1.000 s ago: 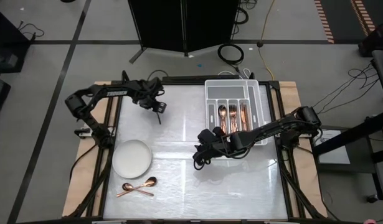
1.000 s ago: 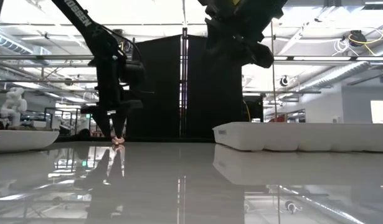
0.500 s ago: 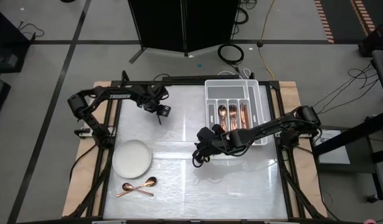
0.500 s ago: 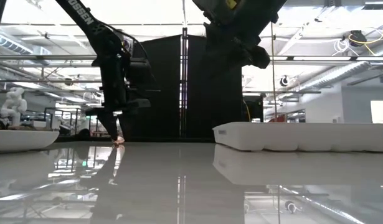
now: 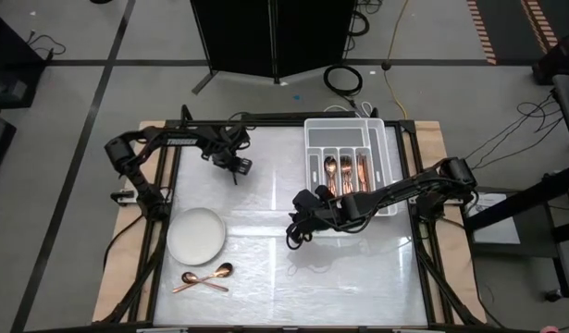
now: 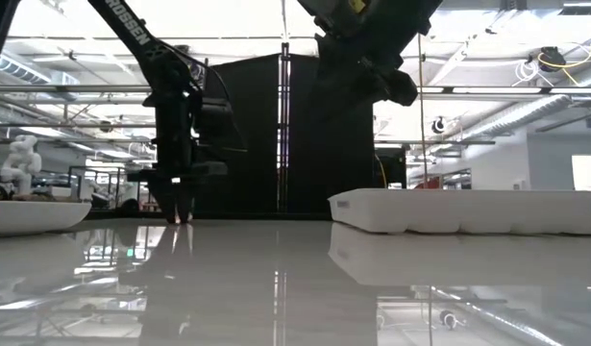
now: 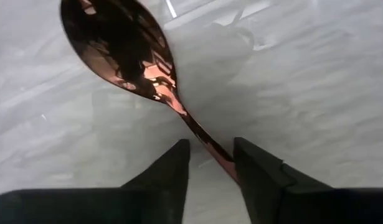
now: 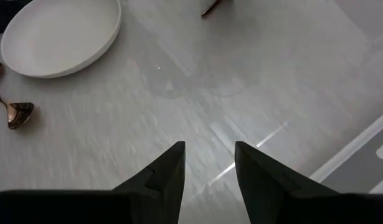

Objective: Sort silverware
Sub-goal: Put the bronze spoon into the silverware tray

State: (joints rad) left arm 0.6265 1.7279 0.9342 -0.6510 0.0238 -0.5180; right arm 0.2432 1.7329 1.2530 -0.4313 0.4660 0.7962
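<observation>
Left gripper [image 7: 210,158] is down at the tabletop [image 5: 265,185] near its far left part; its fingers bracket the handle of a copper spoon [image 7: 126,50], and whether they have clamped it cannot be told. Right gripper [image 8: 208,163] hovers mid-table with fingers spread, carrying nothing. The white tray [image 5: 386,148] at the far right already holds several copper pieces [image 5: 344,171]. Two spoons [image 5: 203,278] lie near the front edge, just beside the white plate [image 5: 196,235]. Judgement: sorting well advanced, three pieces visibly outstanding.

One white plate [image 5: 196,235], one white tray [image 5: 345,135], two loose spoons [image 5: 204,278] beside the plate, two arms
</observation>
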